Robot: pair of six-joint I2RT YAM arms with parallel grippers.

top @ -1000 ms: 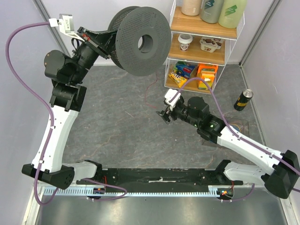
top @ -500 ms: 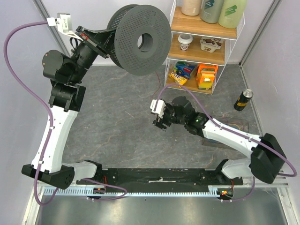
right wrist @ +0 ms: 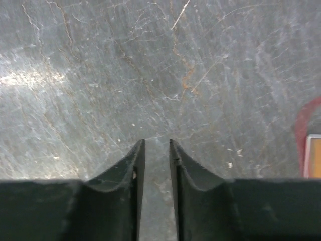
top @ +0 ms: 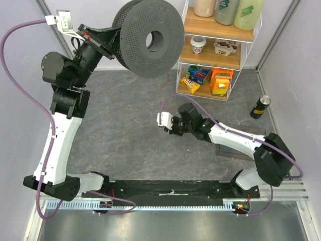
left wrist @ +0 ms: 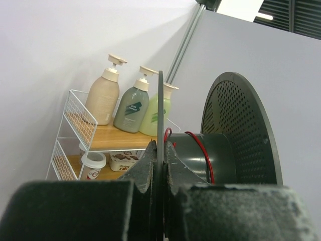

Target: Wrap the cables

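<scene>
Left jaws grip spool (top: 145, 55), right jaws ajar

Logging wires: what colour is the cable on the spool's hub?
Red cable, clearest in left wrist view.

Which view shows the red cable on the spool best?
The left wrist view: the red cable loops around the spool hub. The top view shows only a strand hanging below; the right wrist view, maybe a red blur.
</scene>
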